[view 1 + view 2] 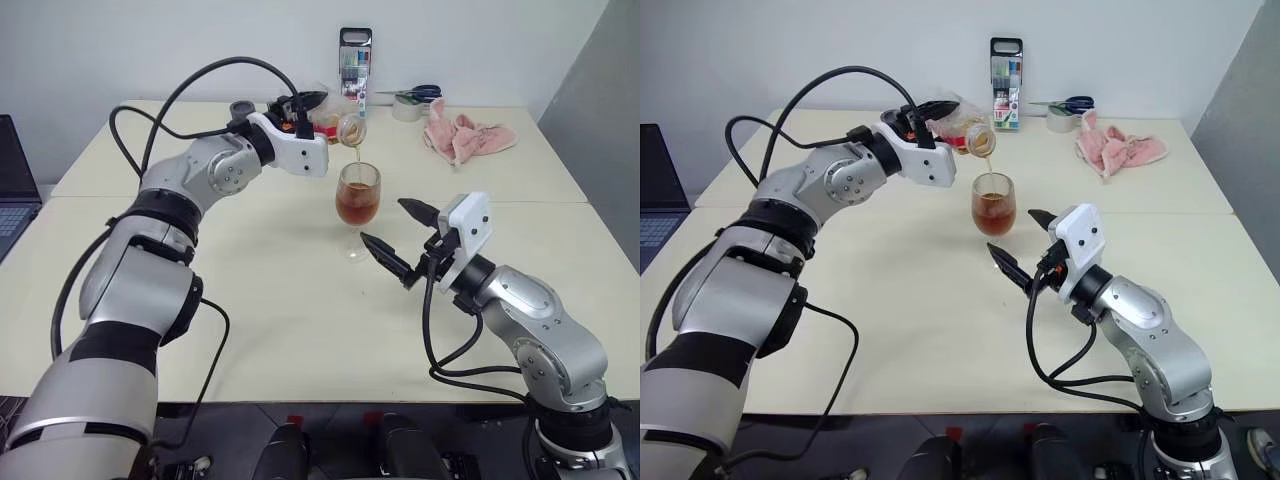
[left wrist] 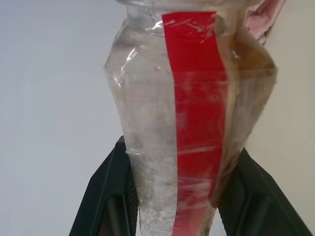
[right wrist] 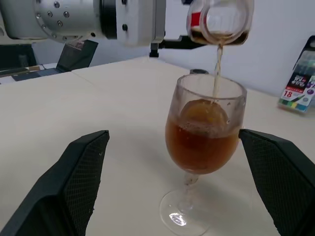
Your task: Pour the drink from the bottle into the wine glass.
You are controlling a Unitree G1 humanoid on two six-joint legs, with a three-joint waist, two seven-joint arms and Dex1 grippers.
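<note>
Left tool (image 1: pixel 930 118) clamps tilted clear plastic bottle (image 1: pixel 965 128); tea-coloured drink (image 3: pixel 202 142) streaming into clear stemmed wine glass (image 1: pixel 358 196), over half full. Right tool (image 1: pixel 395 237) wide, empty. Bottle nearly drained.

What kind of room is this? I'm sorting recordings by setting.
Probably an office or lab workspace: plain pale tables against a bare wall, a laptop at the edge, and a marker pack, tape roll and scissors at the back.

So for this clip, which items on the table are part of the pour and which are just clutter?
In the job:
- bottle, tipped in the left gripper
- drink streaming out
- wine glass
- right gripper, open beside the glass

Lying about:
- pink cloth
- marker pack
- tape roll
- scissors
- laptop
</note>
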